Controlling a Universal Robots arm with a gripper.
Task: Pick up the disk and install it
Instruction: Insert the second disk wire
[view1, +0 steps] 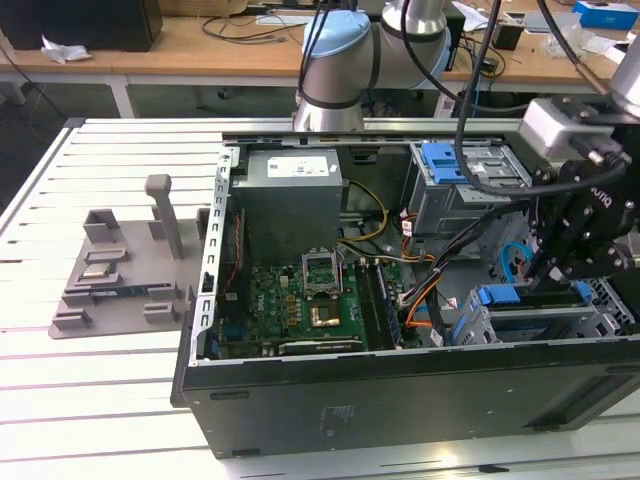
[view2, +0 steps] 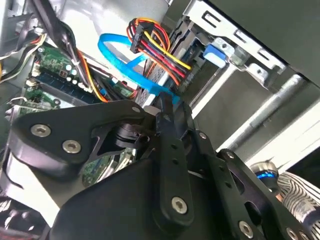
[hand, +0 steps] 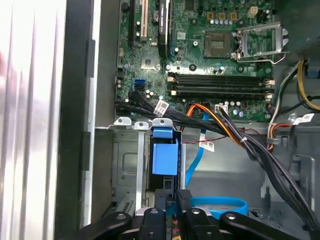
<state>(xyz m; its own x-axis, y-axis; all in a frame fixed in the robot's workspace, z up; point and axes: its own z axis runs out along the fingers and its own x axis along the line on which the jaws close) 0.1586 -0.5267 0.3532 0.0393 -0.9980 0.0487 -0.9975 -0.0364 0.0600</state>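
White slatted table (view1: 110, 400), open computer case (view1: 400, 390), end effector (hand: 176, 200) clamped on the disk (hand: 165, 160) in drive cage (hand: 125, 165).

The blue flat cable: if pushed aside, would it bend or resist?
The blue flat cable probably bends easily: it is a thin ribbon curled in a loose loop. It may spring back, since the loop holds its curve unsupported. It looks light.
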